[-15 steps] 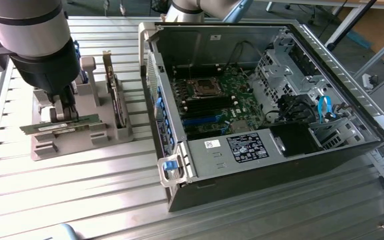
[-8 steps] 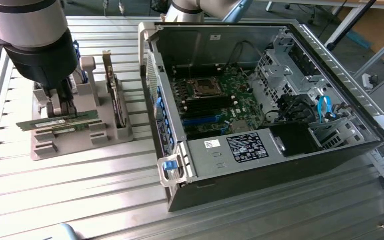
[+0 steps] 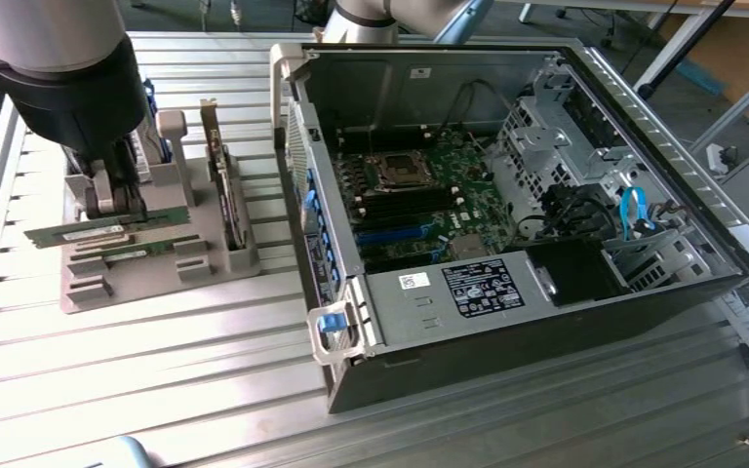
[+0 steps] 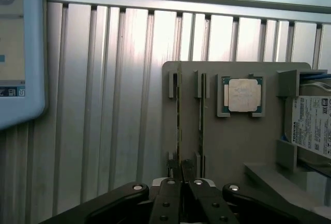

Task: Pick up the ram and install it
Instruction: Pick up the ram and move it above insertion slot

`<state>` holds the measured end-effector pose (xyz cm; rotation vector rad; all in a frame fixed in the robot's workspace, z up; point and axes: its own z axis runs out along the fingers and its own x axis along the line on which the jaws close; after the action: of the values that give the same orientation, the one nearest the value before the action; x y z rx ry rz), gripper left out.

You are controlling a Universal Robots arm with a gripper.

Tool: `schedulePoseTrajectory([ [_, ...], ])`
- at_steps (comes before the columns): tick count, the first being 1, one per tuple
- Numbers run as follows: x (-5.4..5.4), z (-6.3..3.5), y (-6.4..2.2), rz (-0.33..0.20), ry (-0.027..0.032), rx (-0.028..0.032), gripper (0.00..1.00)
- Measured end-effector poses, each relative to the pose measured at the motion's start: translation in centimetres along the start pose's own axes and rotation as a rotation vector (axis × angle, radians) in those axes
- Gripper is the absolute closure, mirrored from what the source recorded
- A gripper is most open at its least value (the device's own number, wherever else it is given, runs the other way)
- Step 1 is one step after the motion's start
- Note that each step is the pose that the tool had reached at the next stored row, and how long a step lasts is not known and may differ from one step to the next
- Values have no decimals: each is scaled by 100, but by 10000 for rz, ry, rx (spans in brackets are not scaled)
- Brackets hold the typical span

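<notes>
wrist view, fingers pinch edge-on ram, its near end hidden

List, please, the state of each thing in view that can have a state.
computer case: on its side, open, motherboard exposed
the ram: in the gripper, above the holder, not installed
second ram stick: in the holder
gripper: closed on the ram, raised
expansion card: upright in the holder
processor chip: flat in its recess in the holder
</notes>
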<state>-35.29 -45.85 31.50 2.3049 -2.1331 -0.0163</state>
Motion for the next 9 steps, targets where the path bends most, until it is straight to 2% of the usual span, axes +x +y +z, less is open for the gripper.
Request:
schedulePoseTrajectory([
  [9,-1,-197,1,0,0,-1,88],
])
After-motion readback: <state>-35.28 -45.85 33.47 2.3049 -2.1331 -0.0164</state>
